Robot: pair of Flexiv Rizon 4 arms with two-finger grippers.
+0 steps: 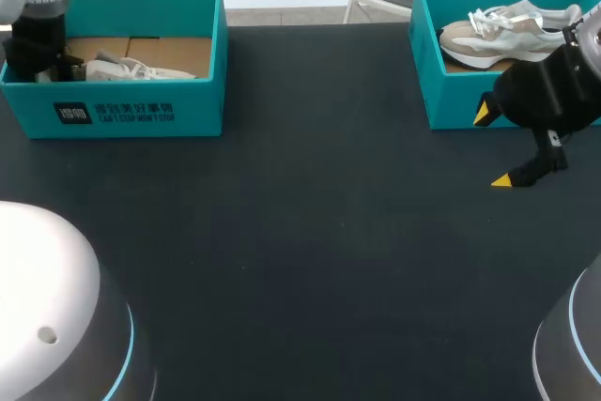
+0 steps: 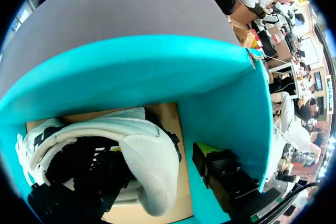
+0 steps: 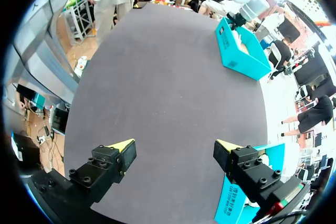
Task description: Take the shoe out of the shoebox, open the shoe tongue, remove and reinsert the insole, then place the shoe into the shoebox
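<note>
As the head view shows, a white shoe [image 1: 131, 70] lies in the left shoebox [image 1: 141, 115], with the left gripper [image 1: 45, 63] lowered in. Left wrist view: spread fingers [image 2: 215, 169] straddle its padded rim; it is likely light and soft, best pinched there. Right wrist view: the right gripper [image 3: 174, 148] is spread, empty, above the table [image 3: 157, 77].

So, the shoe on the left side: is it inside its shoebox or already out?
Inside. The shoe lies on the cardboard floor of the left shoebox, with its teal walls around it.
</note>
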